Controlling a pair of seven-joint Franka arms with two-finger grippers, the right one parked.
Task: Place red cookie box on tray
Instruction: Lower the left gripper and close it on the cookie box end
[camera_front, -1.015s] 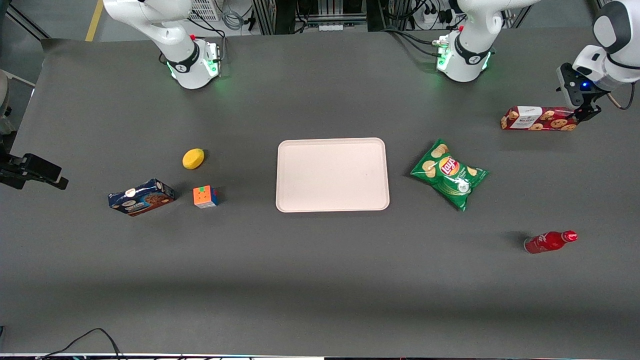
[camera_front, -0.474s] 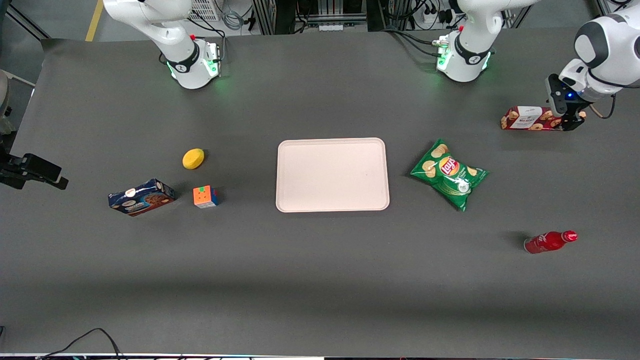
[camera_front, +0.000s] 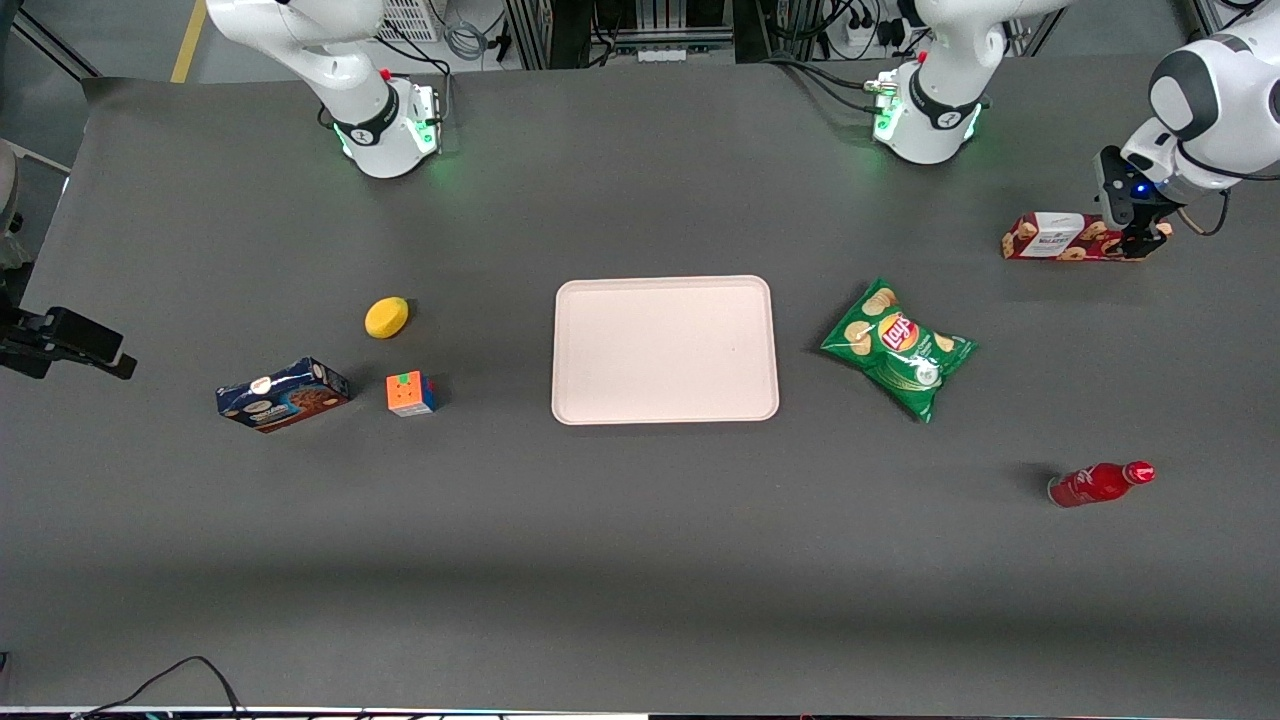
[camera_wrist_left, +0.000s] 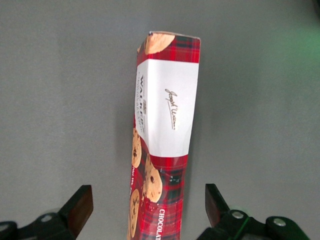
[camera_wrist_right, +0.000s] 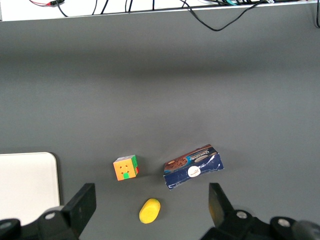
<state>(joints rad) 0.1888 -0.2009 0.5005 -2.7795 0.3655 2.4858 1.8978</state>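
The red cookie box (camera_front: 1060, 237), a long dark-red carton with a white label and cookie pictures, lies on the table toward the working arm's end. In the left wrist view the box (camera_wrist_left: 167, 115) runs lengthwise between my fingers. My left gripper (camera_front: 1138, 236) is open over the end of the box that points away from the tray. Its two fingers straddle the carton (camera_wrist_left: 147, 205) with a gap on each side, not touching it. The pale pinkish-beige tray (camera_front: 665, 290) lies at the middle of the table, with nothing on it.
A green chip bag (camera_front: 897, 349) lies between the tray and the red cookie box. A red bottle (camera_front: 1100, 483) lies nearer the front camera. A yellow lemon (camera_front: 386, 317), a colour cube (camera_front: 411, 393) and a blue cookie box (camera_front: 283, 394) lie toward the parked arm's end.
My left gripper has moved in over the end of the red cookie box and come lower around it. The box and the other things have not moved.
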